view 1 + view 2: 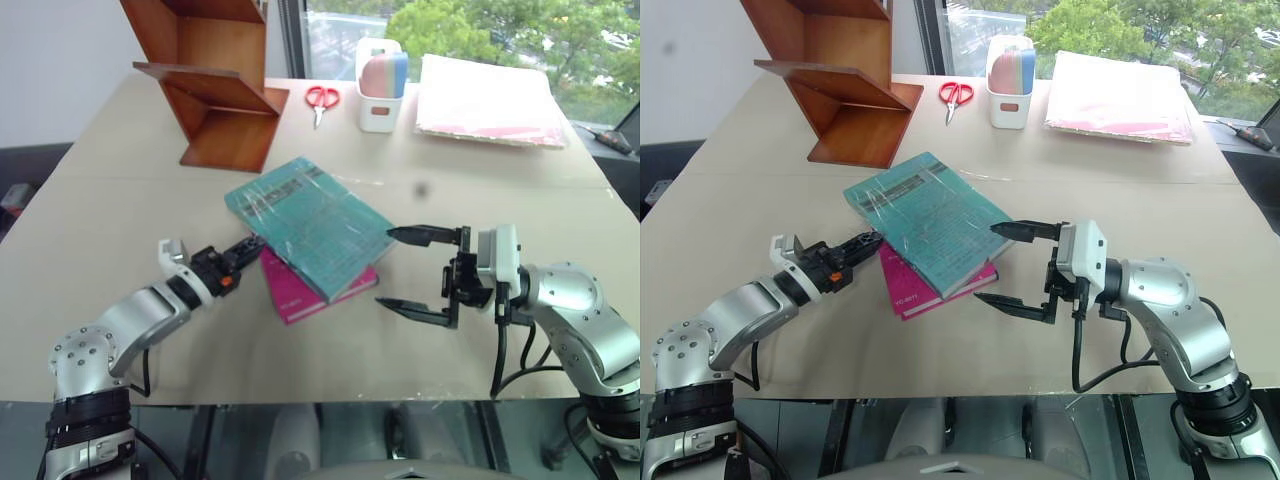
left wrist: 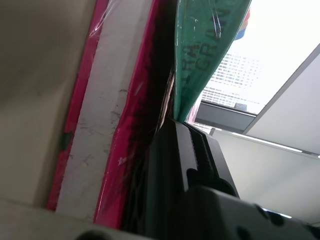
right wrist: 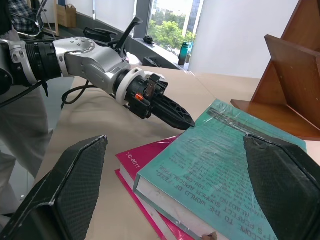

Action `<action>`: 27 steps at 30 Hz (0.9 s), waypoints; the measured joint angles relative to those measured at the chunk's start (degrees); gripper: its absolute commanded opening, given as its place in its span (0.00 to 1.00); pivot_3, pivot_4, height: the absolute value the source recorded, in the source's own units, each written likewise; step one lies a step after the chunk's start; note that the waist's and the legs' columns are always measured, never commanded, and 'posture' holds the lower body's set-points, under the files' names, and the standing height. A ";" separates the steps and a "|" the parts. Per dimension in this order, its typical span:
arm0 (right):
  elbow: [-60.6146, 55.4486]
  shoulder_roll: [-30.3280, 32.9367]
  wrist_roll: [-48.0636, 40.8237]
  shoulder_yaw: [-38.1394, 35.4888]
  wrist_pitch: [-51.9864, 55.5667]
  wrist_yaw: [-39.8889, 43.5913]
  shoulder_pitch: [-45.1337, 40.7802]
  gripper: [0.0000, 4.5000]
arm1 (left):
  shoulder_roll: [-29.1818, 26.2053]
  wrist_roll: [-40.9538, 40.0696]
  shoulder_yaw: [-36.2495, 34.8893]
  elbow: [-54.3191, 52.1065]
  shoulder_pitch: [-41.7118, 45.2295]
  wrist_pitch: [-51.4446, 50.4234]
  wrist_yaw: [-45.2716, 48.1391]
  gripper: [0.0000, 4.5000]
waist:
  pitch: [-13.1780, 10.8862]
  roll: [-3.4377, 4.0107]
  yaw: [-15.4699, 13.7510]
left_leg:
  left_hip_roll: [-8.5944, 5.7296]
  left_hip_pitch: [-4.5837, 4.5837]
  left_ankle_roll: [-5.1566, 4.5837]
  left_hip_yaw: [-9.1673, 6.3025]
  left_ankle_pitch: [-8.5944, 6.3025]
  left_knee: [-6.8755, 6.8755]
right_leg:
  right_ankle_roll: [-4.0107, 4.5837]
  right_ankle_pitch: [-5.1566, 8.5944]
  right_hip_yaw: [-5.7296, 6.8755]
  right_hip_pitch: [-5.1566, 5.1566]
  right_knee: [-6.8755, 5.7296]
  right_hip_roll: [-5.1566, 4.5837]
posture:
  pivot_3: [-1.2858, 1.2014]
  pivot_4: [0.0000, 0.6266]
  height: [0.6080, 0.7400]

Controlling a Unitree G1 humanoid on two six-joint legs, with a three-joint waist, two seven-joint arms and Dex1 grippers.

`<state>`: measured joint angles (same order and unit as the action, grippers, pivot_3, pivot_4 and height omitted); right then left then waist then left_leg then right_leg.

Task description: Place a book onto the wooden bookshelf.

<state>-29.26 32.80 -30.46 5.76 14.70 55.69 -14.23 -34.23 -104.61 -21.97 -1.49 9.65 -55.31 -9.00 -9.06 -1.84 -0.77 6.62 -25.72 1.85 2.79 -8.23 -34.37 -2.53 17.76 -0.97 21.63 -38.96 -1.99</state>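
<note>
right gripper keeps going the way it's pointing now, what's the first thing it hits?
Most likely the teal book: the open right gripper faces that book's near edge, one finger on each side. The pink book lies underneath. Depth is uncertain.

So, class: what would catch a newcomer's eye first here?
The teal-green book lying on a magenta-pink book mid-table. The left gripper, shut, pokes at their edge, while the open right gripper waits opposite. The wooden bookshelf stands at the far left.

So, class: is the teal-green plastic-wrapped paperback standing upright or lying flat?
Lying flat: the teal-green paperback rests cover-up on the magenta-pink book, on the tan table.
</note>
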 measured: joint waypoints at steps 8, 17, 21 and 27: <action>-0.02 -0.01 0.28 0.00 -0.03 -0.11 0.00 1.00 | -0.09 -1.52 0.00 -0.14 -0.21 0.08 -0.65 0.02 | 0.00 0.00 0.00 | 0.00 0.00 0.00 0.00 0.00 0.00 | 0.00 0.00 0.00 0.00 0.00 0.00 | 0.52 0.24 1.00; -0.21 -0.07 0.75 0.00 -0.03 -1.00 0.50 1.00 | -8.66 -4.17 -4.11 0.74 -6.00 -3.40 4.60 0.02 | 0.00 0.00 0.10 | 0.01 0.01 0.00 0.02 0.00 0.02 | 0.01 0.01 0.00 0.03 0.01 0.00 | 0.52 0.24 1.00; -0.12 -0.52 0.99 0.21 -0.03 -1.04 0.07 1.00 | -10.71 -3.47 -4.57 1.83 -7.03 -4.65 6.77 0.02 | 0.00 0.00 0.01 | 0.01 0.01 0.01 0.02 0.00 0.02 | 0.02 0.01 0.01 0.05 0.02 -0.01 | 0.52 0.24 1.00; 0.19 -0.77 1.27 0.57 -0.07 -1.00 -0.20 1.00 | -11.49 -2.22 -4.58 2.22 -9.14 -5.66 8.92 0.02 | 0.00 0.00 0.06 | 0.02 0.01 0.01 0.02 -0.01 0.05 | 0.03 0.01 0.01 0.05 0.02 -0.02 | 0.52 0.24 1.00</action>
<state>-29.07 32.03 -29.18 6.33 14.64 54.68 -14.43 -45.72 -106.83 -26.55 0.73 0.51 -60.97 -0.08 -9.06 -1.84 -0.71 6.63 -25.71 1.86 2.81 -8.24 -34.32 -2.50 17.78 -0.96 21.68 -38.94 -2.01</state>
